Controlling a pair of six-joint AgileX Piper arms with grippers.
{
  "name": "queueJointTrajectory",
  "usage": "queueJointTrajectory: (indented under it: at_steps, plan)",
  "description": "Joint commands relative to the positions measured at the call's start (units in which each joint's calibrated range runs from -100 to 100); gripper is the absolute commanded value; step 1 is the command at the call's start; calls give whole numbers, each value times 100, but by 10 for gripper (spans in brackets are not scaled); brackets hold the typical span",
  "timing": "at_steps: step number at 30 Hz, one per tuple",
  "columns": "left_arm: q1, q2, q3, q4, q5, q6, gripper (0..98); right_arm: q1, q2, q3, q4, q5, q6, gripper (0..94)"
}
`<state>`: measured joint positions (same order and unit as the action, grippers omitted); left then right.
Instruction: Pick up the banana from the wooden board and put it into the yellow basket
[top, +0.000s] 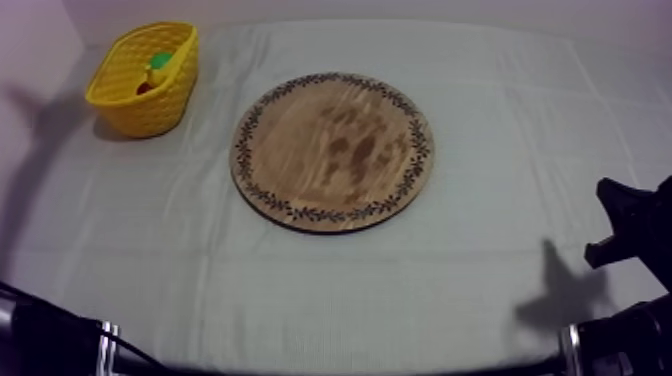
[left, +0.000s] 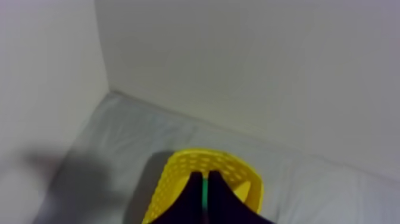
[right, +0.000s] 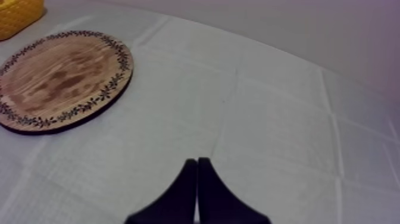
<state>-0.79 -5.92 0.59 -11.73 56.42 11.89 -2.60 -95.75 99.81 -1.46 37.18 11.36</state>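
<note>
Left hand (left: 205, 176) has its fingers pressed together into a wedge with nothing in them, pointing at the yellow basket (left: 166, 186) just past the tips. Right hand (right: 197, 161) is the same, closed on nothing, low over bare table (right: 268, 119) with the wooden board (right: 59, 77) well off to one side. My guess is both are closed like that because there's nothing to carry. The board has nothing on it. From above, a yellow fruit with a green end sits in the basket, and I'd call it the banana (top: 158, 62). It's next to a small red fruit (top: 145, 88). So the job looks done to me. Count: two hands, one board, one basket, two fruits.
</note>
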Motion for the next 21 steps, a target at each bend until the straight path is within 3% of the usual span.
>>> queueJointTrajectory:
  at_steps: [1,14,21]
  plan:
    - [-7,-955,418,21,-113,-11,2,0,0,-3,2,0,-1,3]
    - [292,-4844,4193,52,-805,-99,0,0,0,-3,2,0,-1,3]
    - [432,-6765,6341,34,-1468,-167,0,0,0,-3,2,0,-1,3]
